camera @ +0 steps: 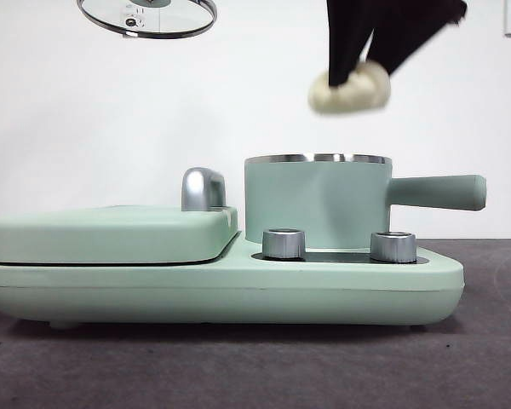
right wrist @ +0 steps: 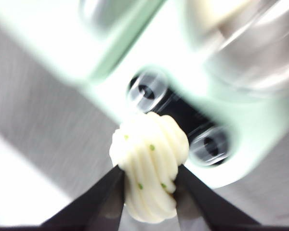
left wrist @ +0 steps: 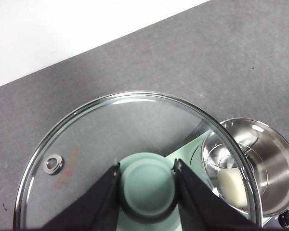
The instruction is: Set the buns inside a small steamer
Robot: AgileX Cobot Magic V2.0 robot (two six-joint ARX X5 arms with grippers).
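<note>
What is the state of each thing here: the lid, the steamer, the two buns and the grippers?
Lid: off, held up by its knob in the left gripper.
Small steamer: open, on its base.
Smooth bun: inside the steamer.
Ridged bun: clamped in the right gripper, in the air above the steamer.

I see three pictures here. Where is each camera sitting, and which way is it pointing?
Front view: low at table height, looking level across at the small steamer; the right gripper hangs above it holding the ridged bun.
Left wrist view: on the left arm, looking down; the left gripper grips the lid by its knob.
Right wrist view: on the right arm, looking down past the ridged bun in its own jaws.
Shared: front and left wrist views both show the lid and steamer.
</note>
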